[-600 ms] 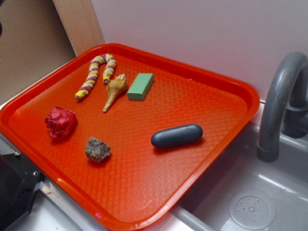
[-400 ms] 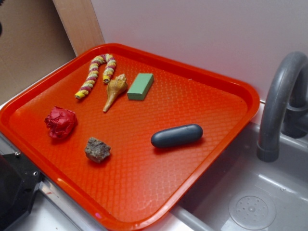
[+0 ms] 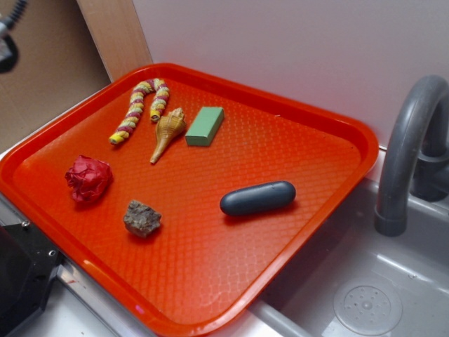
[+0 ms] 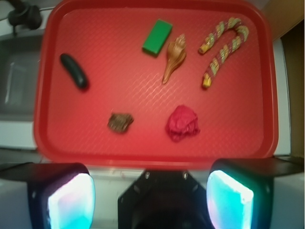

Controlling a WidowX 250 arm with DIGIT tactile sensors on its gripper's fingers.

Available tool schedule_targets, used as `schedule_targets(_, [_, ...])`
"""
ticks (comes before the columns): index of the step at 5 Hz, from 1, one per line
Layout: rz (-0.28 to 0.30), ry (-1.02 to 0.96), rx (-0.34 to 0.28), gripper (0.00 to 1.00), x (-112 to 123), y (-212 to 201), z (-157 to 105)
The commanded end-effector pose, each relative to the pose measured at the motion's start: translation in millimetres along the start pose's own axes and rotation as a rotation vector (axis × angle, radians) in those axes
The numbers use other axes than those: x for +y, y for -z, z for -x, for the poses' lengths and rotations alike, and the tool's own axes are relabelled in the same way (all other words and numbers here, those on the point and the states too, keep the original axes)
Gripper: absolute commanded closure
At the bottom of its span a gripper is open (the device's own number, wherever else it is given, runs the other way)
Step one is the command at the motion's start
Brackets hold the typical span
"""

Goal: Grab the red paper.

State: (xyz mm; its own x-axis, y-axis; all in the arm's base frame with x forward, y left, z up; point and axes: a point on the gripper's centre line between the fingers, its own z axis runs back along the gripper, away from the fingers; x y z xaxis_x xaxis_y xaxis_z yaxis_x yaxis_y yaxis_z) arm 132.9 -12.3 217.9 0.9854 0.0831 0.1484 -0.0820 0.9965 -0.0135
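The red paper point(image 3: 88, 178) is a wrinkly crimson ball on the left part of the orange-red tray point(image 3: 365, 151), next to a grey-brown rock point(image 3: 142, 218). In the wrist view the red paper point(image 4: 182, 123) lies ahead of and well below my gripper point(image 4: 150, 198), a little right of centre, with the rock point(image 4: 120, 122) to its left. My gripper is open and empty, its two glowing pads point(image 4: 71, 200) far apart, high above the tray's near rim point(image 4: 152, 160). In the exterior view only a dark bit of the arm point(image 3: 7, 45) shows at the top left corner.
On the tray also lie a dark blue capsule point(image 3: 257, 198), a green block point(image 3: 205, 126), a tan shell point(image 3: 166, 132) and a striped curved rope point(image 3: 140, 105). A grey faucet point(image 3: 407, 154) and sink point(image 3: 365, 295) are to the right. The black robot base point(image 3: 21, 281) stands at the front left.
A dark part of the arm with a cable has come into view at the top left corner of the exterior view. The things on the tray have not moved.
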Motion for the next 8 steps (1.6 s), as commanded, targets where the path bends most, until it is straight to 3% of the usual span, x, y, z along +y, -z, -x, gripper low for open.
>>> schedule_targets(1, [-0.125,-0.007,-0.077,0.00,17.4,65.3,-29.1])
schedule_targets(2, [-0.175,0.041,-0.033,0.00,35.7,114.1,-31.3])
schedule_targets(3, [-0.207,0.072,0.061,0.00,46.7,146.1,-23.2])
schedule_targets(4, [-0.203,0.081,0.138,0.00,52.6,166.2,-16.8])
schedule_targets(5, [-0.128,0.109,0.221,0.08,40.1,193.6,-7.2])
schedule_targets(6, [-0.139,0.109,0.248,1.00,40.7,205.4,1.3])
schedule_targets(7, [-0.140,0.115,0.263,1.00,40.6,203.4,4.2])
schedule_targets(8, [-0.177,0.051,0.280,1.00,42.9,159.0,-9.3])
